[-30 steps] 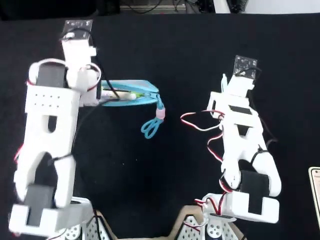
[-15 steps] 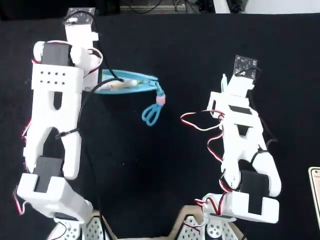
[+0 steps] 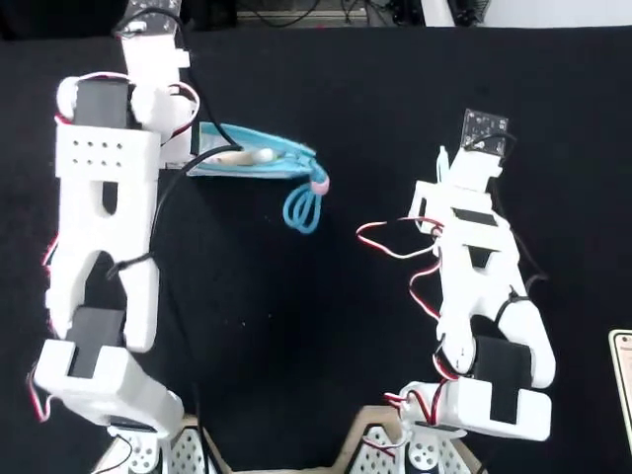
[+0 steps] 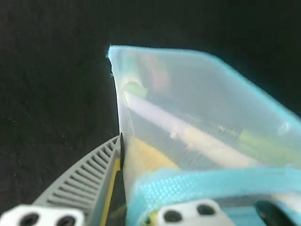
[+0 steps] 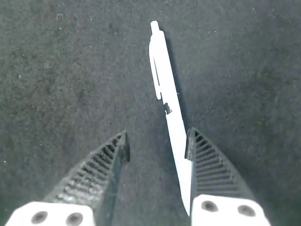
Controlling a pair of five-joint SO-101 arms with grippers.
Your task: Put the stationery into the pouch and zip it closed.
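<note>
The translucent pouch with teal trim hangs from my left gripper, which is shut on its end at the back left of the black mat. Its blue strap loop dangles to the right. In the left wrist view the pouch holds a white pen and other stationery, and my left gripper pinches its edge. A white pen lies flat on the mat. My right gripper stands open over it, with the pen close along one finger.
A card lies at the right edge of the table. Cables run along the back edge. The black mat spreads between the two arms.
My left arm has drawn back and moved the pouch toward the far side, and the strap loop has swung under the pouch's right end. The right arm has not moved.
</note>
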